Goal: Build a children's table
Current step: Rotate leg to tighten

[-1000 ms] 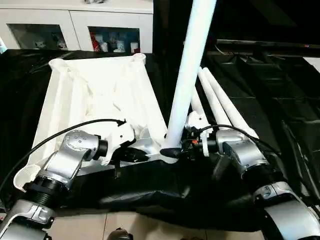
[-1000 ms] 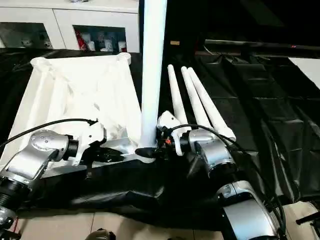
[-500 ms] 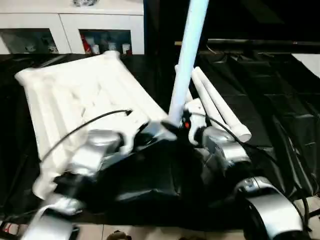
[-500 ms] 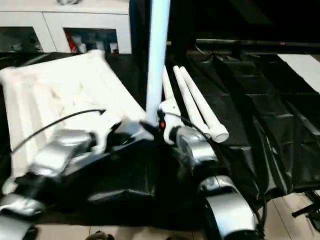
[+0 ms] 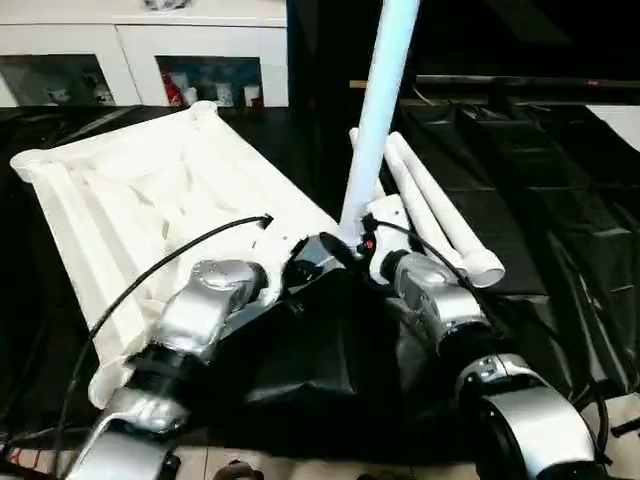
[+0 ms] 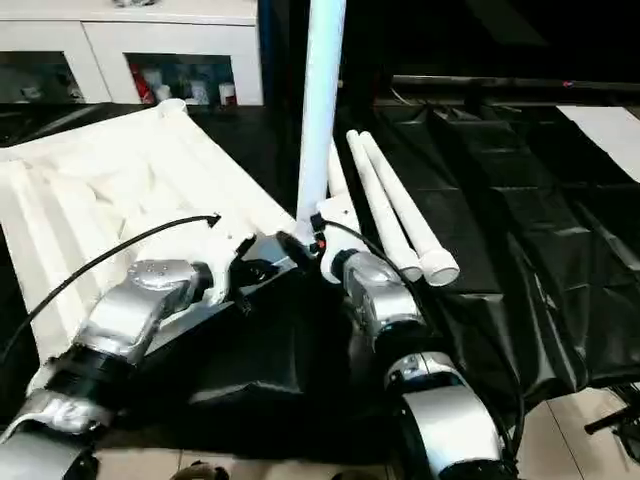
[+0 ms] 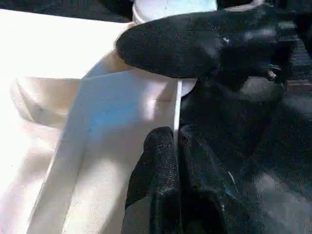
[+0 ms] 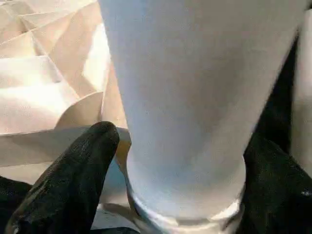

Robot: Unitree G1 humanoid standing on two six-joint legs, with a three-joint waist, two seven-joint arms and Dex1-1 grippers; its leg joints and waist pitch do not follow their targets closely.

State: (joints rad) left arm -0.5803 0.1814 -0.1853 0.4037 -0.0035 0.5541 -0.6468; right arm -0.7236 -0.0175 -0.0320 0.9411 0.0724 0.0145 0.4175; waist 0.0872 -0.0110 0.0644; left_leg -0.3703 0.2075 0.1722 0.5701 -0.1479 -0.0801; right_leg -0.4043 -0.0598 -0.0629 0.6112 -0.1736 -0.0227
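The large white ribbed plastic tabletop (image 5: 150,200) lay underside up on black sheeting (image 5: 560,200). A long white tapered tubular leg (image 5: 378,110) stood upright in the tabletop's near corner socket. Three more white legs (image 5: 440,215) lay just beside that corner. The right gripper (image 8: 180,165) straddled the upright leg's base, fingers spread around it. The left gripper (image 7: 165,170), clenched, touched the tabletop's edge beside that socket.

You'll find no text, label, brand, number or sign that can be read on anything here.
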